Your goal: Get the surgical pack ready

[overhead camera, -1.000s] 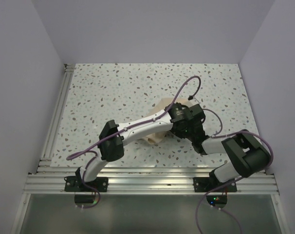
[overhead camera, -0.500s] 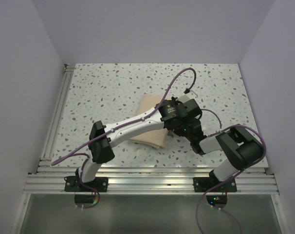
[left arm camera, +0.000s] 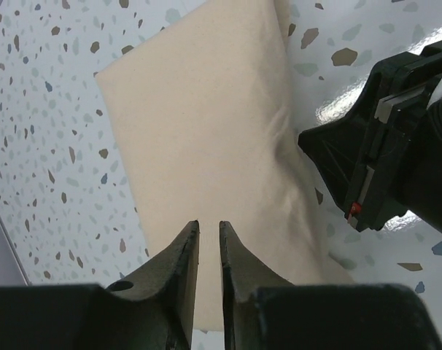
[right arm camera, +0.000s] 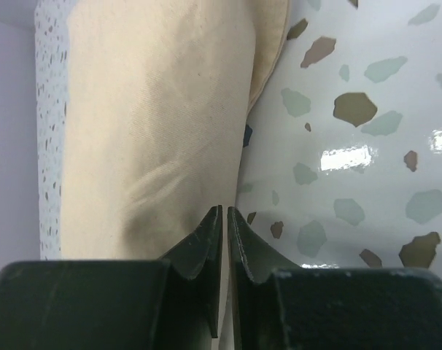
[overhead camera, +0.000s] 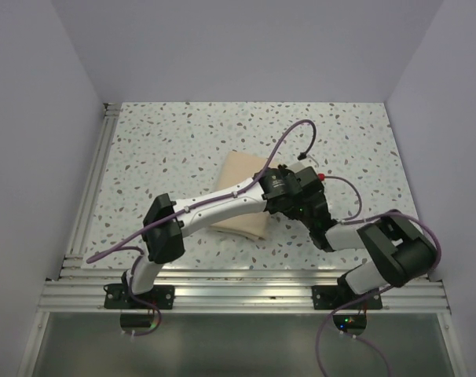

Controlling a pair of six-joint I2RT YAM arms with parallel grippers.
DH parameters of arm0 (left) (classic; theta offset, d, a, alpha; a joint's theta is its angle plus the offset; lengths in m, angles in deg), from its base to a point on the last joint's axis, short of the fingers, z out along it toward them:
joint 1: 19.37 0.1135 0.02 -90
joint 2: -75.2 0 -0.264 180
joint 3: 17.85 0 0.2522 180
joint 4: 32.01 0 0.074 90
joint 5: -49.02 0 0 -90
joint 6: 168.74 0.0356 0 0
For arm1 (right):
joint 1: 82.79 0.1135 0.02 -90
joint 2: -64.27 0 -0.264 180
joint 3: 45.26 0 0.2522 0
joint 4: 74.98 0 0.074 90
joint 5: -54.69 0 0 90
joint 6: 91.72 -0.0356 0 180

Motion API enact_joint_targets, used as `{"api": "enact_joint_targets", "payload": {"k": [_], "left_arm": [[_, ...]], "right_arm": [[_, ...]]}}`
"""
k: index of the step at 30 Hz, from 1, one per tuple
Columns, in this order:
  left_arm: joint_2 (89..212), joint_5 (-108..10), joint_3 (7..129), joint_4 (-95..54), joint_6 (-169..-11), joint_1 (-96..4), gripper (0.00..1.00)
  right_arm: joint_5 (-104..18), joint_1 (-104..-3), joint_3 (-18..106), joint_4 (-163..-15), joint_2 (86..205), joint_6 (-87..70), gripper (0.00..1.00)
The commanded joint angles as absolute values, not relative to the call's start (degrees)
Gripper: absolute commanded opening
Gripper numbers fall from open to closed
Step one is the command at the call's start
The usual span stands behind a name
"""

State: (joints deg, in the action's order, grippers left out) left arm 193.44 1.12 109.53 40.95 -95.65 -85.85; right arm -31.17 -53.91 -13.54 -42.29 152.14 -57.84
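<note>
The surgical pack (overhead camera: 242,169) lies as a flat tan rectangular bundle in the middle of the speckled table; its contents are hidden inside the cloth. Both arms meet at its right edge. My left gripper (overhead camera: 283,193) hovers over the bundle (left arm camera: 206,124), its jaws (left arm camera: 209,223) a narrow slit apart with nothing between them. My right gripper (overhead camera: 302,207) sits low at the bundle's right edge (right arm camera: 148,109), with its fingertips (right arm camera: 225,208) almost together and nothing held. The right gripper's black body (left arm camera: 396,146) shows in the left wrist view.
The speckled table (overhead camera: 167,149) stretches round the bundle on all sides. An aluminium rail (overhead camera: 93,188) runs along its left edge and another along the near edge (overhead camera: 238,292). Plain walls close in the left, back and right.
A second ago the cloth was bunched under the wrists; now it lies as a flat rectangle. The left arm's elbow has swung left, and both wrists have shifted slightly toward the bundle's right edge.
</note>
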Motion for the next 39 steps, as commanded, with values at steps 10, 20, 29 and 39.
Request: {"api": "enact_joint_targets", "payload": {"k": [10,20,29,39], "left_arm": [[190.5,-4.6,104.6,32.7,-98.7,-80.8,0.32],[178.4,-14.7,86.3,19.5,-98.3,-63.2,0.38],[184.3,-20.8,86.3,13.2,-96.1,-52.8,0.43],[195.1,-28.2,90.9,11.3,-96.1,-47.9,0.41]], "right_arm": [[-24.4,-58.3,-12.1,-72.3,129.7,-48.9,0.18],[-41.1,-67.9,-6.2,-72.9,137.3,-43.6,0.09],[-50.0,-68.6,0.7,-63.8,150.9,-46.6,0.07],[-57.3,-72.5,5.4,-49.0,167.7,-55.6,0.0]]}}
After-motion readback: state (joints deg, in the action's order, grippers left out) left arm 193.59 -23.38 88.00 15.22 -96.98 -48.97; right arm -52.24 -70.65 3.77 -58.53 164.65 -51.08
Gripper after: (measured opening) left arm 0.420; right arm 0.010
